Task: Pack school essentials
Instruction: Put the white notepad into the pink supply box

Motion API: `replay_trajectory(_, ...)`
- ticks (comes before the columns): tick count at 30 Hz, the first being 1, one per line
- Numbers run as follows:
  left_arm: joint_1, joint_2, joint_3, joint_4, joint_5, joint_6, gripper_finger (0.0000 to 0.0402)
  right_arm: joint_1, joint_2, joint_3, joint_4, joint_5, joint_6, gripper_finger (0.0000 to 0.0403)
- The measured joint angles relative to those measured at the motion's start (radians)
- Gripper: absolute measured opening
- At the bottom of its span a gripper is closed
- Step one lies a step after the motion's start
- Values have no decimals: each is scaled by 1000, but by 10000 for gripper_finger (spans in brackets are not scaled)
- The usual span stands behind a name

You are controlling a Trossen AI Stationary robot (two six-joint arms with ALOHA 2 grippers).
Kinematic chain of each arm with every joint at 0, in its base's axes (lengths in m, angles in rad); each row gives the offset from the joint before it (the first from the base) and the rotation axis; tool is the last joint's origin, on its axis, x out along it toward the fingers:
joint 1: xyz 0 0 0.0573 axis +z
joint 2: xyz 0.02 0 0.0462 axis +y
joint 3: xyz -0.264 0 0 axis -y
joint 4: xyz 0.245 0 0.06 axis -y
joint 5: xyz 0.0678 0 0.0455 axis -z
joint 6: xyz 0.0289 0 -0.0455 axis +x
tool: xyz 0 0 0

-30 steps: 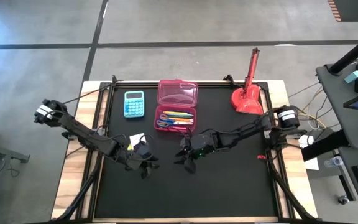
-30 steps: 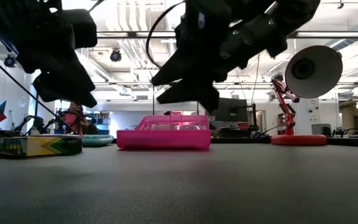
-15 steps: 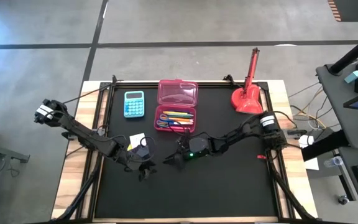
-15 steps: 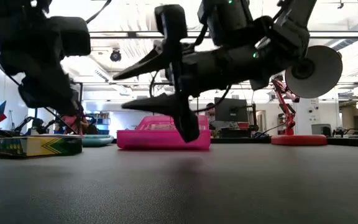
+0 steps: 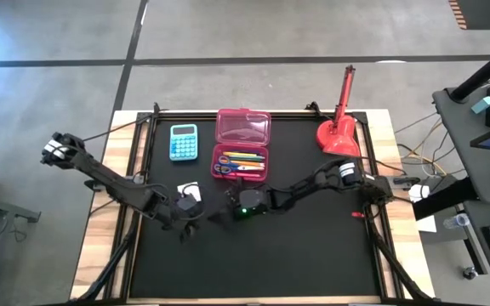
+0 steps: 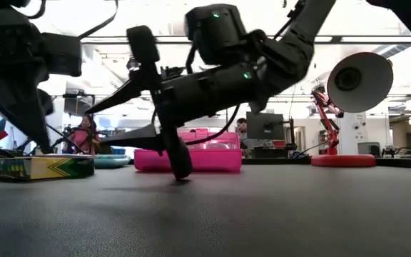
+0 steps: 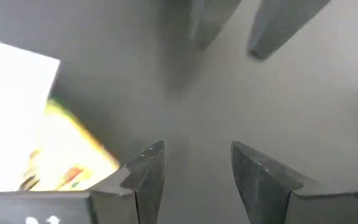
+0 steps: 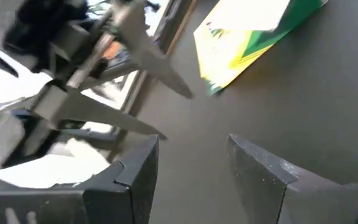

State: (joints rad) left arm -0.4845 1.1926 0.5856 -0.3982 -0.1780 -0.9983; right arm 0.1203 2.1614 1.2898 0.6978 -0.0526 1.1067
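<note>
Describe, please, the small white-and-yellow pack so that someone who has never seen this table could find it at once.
On the black table mat, start from the open pink case at the back and the light-blue calculator beside it. The white-and-yellow pack lies flat in front of the calculator, close to the left gripper. It is a loose item outside the case, with a green edge.

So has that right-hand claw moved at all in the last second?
Yes. In the overhead view the right gripper has slid toward the left gripper, passing below the pink case, which stayed put.
</note>
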Motion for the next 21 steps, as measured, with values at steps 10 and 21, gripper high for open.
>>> replay_trajectory(10, -2, -131, -3, -300, -206, -122, 164, -33, 3, 118, -239, 188, -51, 178)
replay_trajectory(21, 0, -45, -6, -511, -409, -124, 164, -34, 3, 128, -282, 268, -10, 178)
